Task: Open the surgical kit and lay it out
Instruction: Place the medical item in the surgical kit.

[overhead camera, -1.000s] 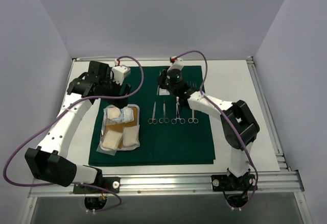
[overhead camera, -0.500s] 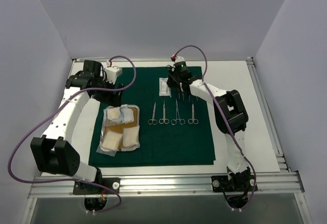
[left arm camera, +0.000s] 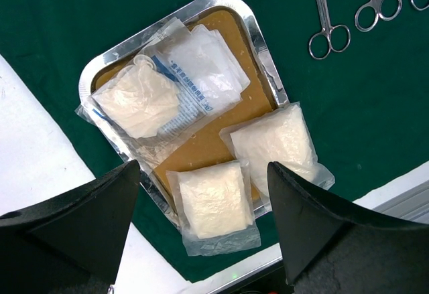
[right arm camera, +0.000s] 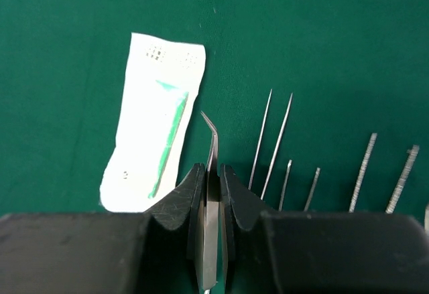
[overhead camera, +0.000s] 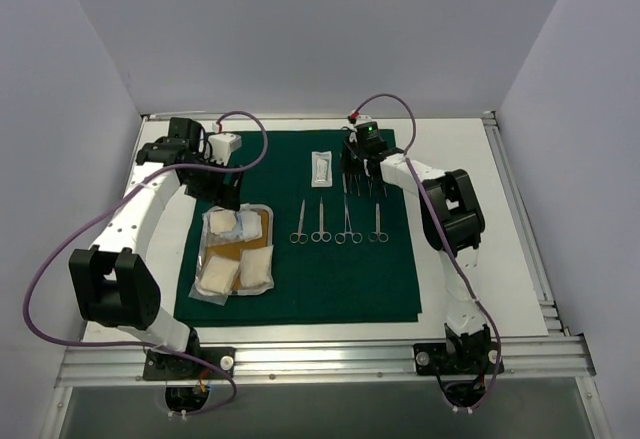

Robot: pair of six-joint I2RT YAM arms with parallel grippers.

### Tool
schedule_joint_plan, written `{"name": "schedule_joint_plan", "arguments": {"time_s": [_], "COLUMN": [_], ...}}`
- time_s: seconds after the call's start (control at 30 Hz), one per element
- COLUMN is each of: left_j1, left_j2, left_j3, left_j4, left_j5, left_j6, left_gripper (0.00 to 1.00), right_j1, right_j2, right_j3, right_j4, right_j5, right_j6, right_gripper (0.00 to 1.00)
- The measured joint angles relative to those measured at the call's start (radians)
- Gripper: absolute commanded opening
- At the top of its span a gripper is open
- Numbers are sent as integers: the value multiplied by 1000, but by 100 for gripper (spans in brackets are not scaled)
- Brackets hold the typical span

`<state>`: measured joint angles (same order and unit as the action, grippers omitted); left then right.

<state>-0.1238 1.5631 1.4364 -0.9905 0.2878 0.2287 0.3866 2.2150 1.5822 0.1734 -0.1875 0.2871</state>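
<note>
Top external view: the dark green drape point(overhead camera: 330, 279) lies spread flat on the white counter point(overhead camera: 470, 259). The steel tray point(overhead camera: 266, 221) sits on the left part of the drape. Four ring-handled instruments point(overhead camera: 338, 223) lie side by side in a row at the drape's centre, just right of the tray. A flat white packet point(overhead camera: 321, 166) lies near the far edge of the drape.

Left wrist view: the left gripper point(left arm camera: 203, 173) hangs above the tray with its jaws spread wide and nothing between them. The tray's tan liner point(left arm camera: 201, 150) carries a clear printed pouch point(left arm camera: 201, 66) and a gauze packet point(left arm camera: 137, 100) at one end. Two more gauze packets point(left arm camera: 214, 200) overlap the tray's rim at the other end.

Right wrist view: the right gripper point(right arm camera: 212, 173) has its jaws nearly closed, clamping a pair of steel tweezers point(right arm camera: 213, 140) with a bent tip. The tip projects ahead of the jaws, just beside the right edge of the white packet and apart from it. Whether the tip touches the drape cannot be told. Several thin steel instruments point(right arm camera: 275, 140) lie on the drape to the right of the tweezers, roughly parallel and apart from each other.
</note>
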Motion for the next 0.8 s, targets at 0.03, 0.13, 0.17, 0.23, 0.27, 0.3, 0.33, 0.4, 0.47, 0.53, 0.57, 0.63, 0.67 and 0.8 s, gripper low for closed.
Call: {"name": "schedule_joint_plan", "arguments": {"time_s": [0.03, 0.13, 0.17, 0.23, 0.27, 0.3, 0.33, 0.4, 0.47, 0.53, 0.57, 0.63, 0.67, 0.8], "left_j1": [0, 0, 0, 0, 0, 0, 0, 0, 0, 0, 0, 0, 1, 1], "left_j2": [3, 10, 12, 16, 19, 21, 23, 24, 24, 24, 25, 27, 29, 40], "left_j3": [0, 0, 0, 0, 0, 0, 0, 0, 0, 0, 1, 2, 3, 16], "left_j4": [1, 2, 2, 3, 3, 3, 3, 3, 4, 3, 4, 3, 4, 3], "left_j5": [2, 5, 5, 6, 7, 7, 8, 10, 15, 21, 25, 39, 52, 141], "left_j6": [0, 0, 0, 0, 0, 0, 0, -1, -2, -2, -2, -3, -2, 10], "left_gripper": [86, 86, 86, 86, 86, 86, 86, 86, 84, 82, 79, 75, 73, 71], "right_j1": [0, -3, -7, -11, -13, -16, -21, -32, -42, -49, -54, -61, -63, -62], "right_j2": [8, 23, 24, 24, 24, 24, 24, 24, 24, 23, 24, 23, 20, -60], "right_j3": [0, -1, -2, -3, -3, -3, -5, -7, -12, -20, -23, -27, -31, -153], "right_j4": [3, 11, 19, 42, 57, 69, 84, 102, 116, 133, 138, 146, 156, 273], "right_j5": [-8, -42, -55, -80, -94, -105, -122, -141, -155, -167, -177, -195, -205, -260], "right_j6": [0, 14, 21, 33, 39, 47, 56, 69, 77, 78, 79, 79, 79, 108], "right_gripper": [0, 0, 0, 0, 0, 0, 0, 0, 0, 0, 0, 0, 0, 0]}}
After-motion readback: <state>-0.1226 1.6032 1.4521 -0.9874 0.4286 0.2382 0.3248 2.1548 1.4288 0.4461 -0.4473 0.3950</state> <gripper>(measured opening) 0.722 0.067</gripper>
